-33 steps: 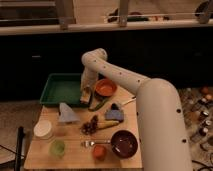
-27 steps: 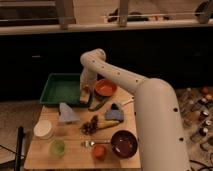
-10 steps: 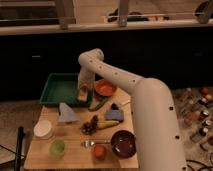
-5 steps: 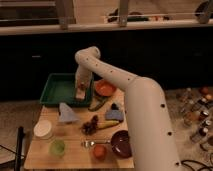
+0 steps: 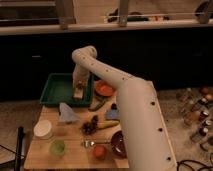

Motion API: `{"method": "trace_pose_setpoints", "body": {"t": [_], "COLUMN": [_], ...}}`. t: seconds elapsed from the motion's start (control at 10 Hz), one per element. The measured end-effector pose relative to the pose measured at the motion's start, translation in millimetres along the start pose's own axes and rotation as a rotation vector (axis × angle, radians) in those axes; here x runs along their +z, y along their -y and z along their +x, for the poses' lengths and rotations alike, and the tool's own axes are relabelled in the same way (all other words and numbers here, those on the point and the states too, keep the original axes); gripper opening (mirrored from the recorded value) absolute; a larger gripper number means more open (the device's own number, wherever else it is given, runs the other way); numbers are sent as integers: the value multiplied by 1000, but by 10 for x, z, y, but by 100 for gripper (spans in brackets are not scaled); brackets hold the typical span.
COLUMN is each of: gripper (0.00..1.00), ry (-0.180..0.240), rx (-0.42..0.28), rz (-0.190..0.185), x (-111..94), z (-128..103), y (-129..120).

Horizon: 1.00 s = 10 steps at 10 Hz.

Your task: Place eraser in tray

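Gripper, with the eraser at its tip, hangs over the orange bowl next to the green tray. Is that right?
Not quite. The camera view shows the gripper, with the eraser at its tip, over the right part of the green tray. It is not over the orange bowl, which sits beside the tray.

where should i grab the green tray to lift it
Take the tray by its raised wall at the left of the view, coming straight down so the rim is pinched inside and out. The sloped walls are its only upstanding edges, and the gripper hangs over its right end.
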Motion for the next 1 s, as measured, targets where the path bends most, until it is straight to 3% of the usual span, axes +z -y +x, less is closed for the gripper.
{"method": "trace_pose_setpoints", "body": {"t": [0.2, 0.8, 1.0], "gripper": [15, 76, 80], "ry": [12, 12, 13], "rx": [5, 10, 5], "rz": [2, 16, 16], "x": [62, 126, 128], "z": [15, 81, 103], "y": [-6, 7, 35]}}
